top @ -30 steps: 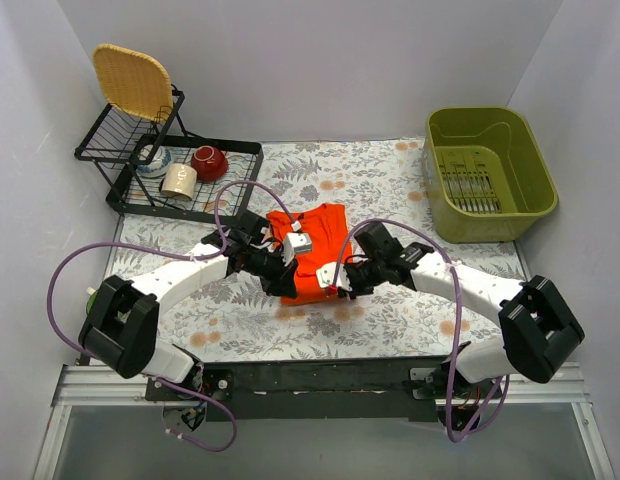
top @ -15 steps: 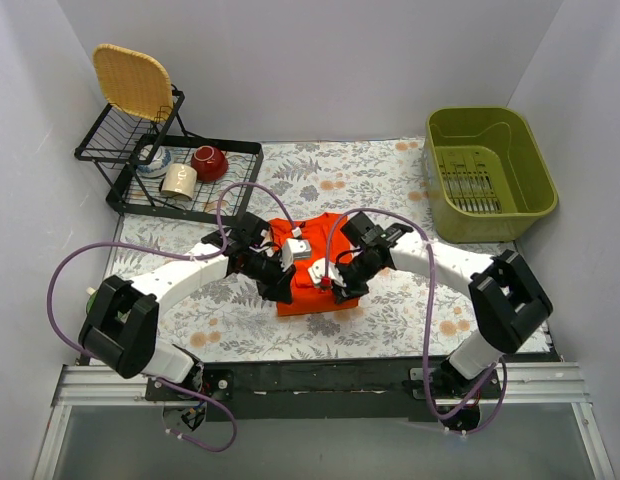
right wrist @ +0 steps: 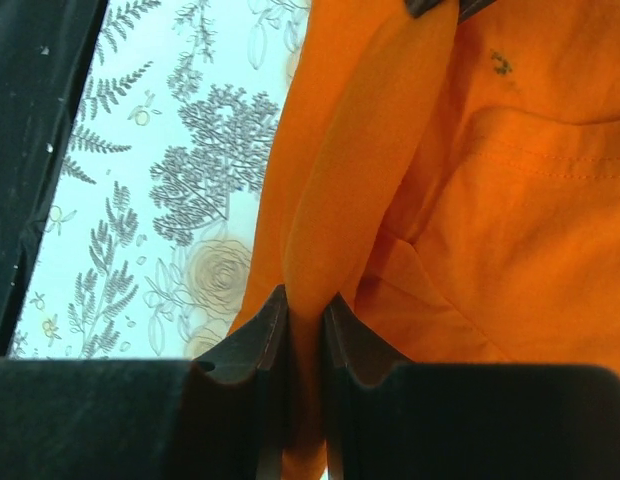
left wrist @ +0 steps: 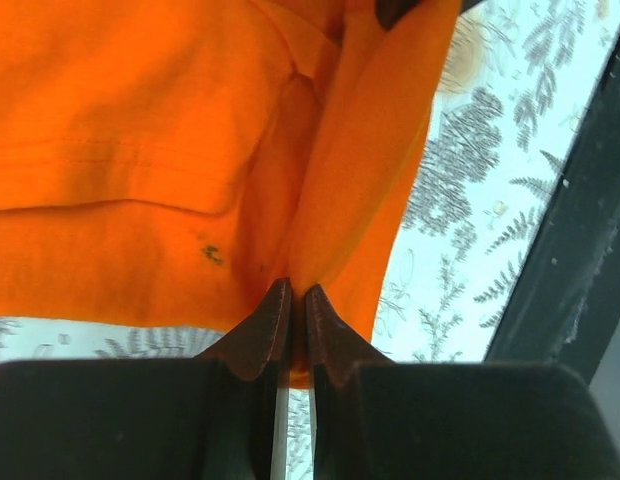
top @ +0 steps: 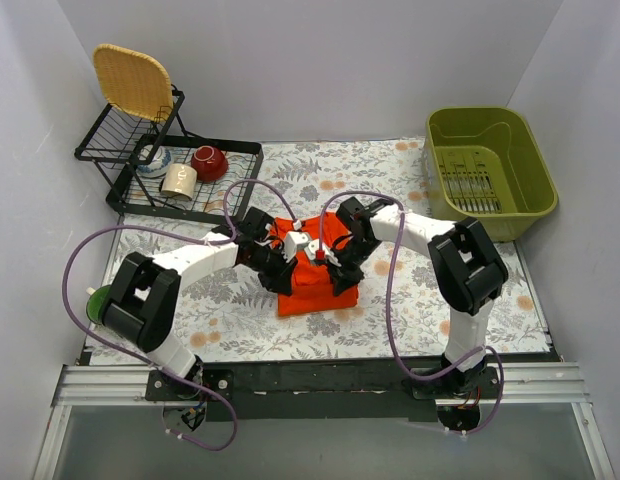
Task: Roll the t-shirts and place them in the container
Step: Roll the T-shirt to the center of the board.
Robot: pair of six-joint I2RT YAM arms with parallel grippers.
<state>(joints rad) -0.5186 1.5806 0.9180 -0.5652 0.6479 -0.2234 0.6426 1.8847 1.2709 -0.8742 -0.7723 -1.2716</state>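
T-shirt (top: 315,290) lies on the fern-printed tablecloth (top: 410,320) between pale walls (top: 320,70), a fold clamped in left hand (left wrist: 290,295) and right hand (right wrist: 305,300).

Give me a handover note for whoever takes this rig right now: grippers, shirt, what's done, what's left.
Left gripper: shut on the left end of a raised fold of the t-shirt.
Right gripper: shut on the right end of the same fold.
T-shirt: mid-table, gathered into a compact block.
Done: shirt gathered, fold pinched at both ends.
Left: the rolling itself; no finished roll shows.
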